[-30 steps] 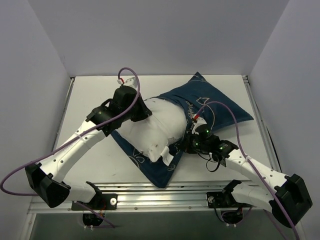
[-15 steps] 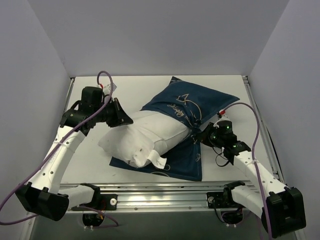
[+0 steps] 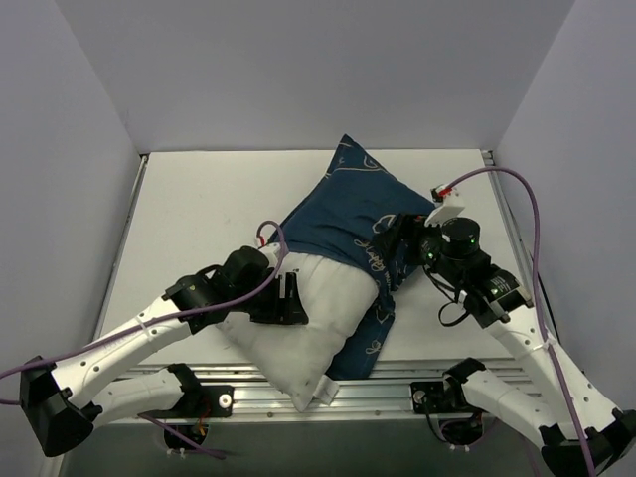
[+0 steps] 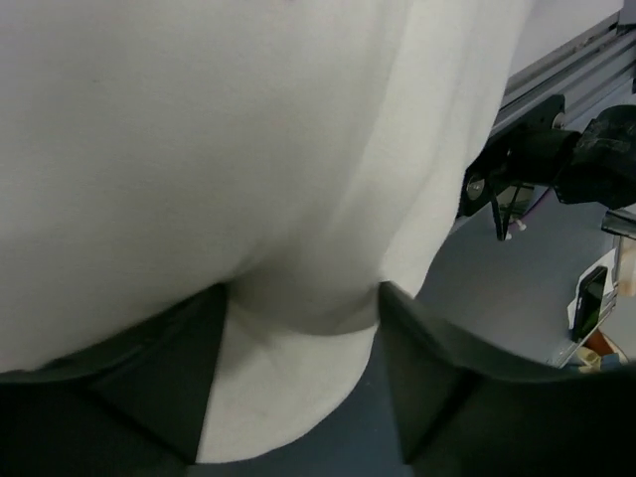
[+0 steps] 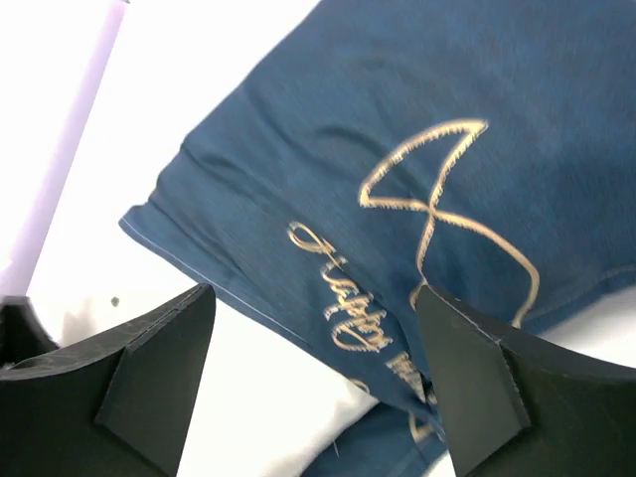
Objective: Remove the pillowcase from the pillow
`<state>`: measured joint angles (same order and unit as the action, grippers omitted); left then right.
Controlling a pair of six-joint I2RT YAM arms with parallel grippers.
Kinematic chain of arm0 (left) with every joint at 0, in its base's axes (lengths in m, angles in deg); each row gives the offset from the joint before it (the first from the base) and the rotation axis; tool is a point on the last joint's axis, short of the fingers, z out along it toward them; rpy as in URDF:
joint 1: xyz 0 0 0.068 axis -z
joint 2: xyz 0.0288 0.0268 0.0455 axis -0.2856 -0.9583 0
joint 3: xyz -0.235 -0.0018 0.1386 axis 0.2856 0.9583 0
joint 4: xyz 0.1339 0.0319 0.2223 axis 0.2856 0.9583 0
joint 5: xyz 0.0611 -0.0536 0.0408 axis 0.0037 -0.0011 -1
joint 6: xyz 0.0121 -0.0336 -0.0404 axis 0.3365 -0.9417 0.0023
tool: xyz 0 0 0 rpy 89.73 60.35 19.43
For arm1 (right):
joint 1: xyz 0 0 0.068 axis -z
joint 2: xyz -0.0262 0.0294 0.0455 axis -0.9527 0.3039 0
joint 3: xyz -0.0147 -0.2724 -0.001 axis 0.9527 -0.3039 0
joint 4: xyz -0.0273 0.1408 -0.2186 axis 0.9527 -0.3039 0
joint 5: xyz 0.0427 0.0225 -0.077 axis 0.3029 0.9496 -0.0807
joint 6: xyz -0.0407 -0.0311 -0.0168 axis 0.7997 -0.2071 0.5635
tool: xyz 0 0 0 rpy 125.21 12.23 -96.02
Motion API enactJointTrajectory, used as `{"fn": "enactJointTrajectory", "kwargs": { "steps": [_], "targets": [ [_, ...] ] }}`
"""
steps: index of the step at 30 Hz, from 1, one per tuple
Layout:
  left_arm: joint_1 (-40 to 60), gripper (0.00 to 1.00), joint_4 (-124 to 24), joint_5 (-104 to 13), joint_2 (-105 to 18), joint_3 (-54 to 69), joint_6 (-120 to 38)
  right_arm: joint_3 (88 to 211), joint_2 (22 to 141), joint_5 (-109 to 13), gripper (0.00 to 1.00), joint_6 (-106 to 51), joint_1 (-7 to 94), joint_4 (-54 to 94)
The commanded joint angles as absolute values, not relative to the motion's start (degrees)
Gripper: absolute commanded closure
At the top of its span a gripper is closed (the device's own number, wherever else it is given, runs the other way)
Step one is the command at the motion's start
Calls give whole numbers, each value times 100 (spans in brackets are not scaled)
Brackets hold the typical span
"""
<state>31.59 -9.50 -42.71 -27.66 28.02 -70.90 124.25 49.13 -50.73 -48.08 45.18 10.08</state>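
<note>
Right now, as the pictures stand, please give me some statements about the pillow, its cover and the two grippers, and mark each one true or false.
1. The pillow is partly out of the pillowcase. True.
2. The left gripper grips the pillowcase. False: it pinches the white pillow.
3. The right gripper is open above the pillowcase. True.
4. The pillow lies by the back wall. False: it lies at the near edge of the table, one corner over the rail.
5. The pillowcase is plain. False: it has cream script and a line drawing.
</note>
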Motion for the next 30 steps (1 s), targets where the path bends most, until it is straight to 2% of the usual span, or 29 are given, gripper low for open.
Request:
{"fn": "enactJointTrajectory", "kwargs": {
  "steps": [1, 3, 4, 9, 11, 17, 25, 27, 29, 30],
  "targets": [
    [3289, 23, -1232, -4916, -2564, 2662, -7447, 12633, 5415, -4933, 21, -4350, 4340, 1034],
    [3236, 5, -968, -5310, -2415, 2373, -7316, 12712, 5662, -4994, 20, -4192, 4129, 1280],
    [3201, 3, -714, -5321, -2405, 2023, -7176, 12747, 5959, -5177, 20, -4069, 4076, 1324],
    [2684, 3, -185, -5392, -2572, 1072, -6710, 12424, 6770, -5600, 20, -3954, 4049, 1842],
    [2157, 3, -132, -5121, -2695, 878, -6507, 12212, 7051, -5908, 20, -3997, 4058, 2027],
    [725, 4, -649, -4217, -3424, 1052, -6103, 11456, 7184, -5944, 20, -4164, 4067, 2423],
    [441, 3, -1617, -3230, -4995, 1308, -6050, 11033, 7105, -5900, 20, -4331, 4076, 2669],
    [432, 0, -1678, -3186, -5243, 1334, -6050, 11042, 7105, -5874, 20, -4332, 4076, 2669],
    [432, 9, -1731, -3081, -5472, 1422, -6067, 11086, 7079, -5873, 20, -4331, 4067, 2652],
    [441, 22, -1844, -2993, -5516, 1457, -6085, 11104, 7035, -5873, 20, -4323, 4058, 2643]
  ]
}}
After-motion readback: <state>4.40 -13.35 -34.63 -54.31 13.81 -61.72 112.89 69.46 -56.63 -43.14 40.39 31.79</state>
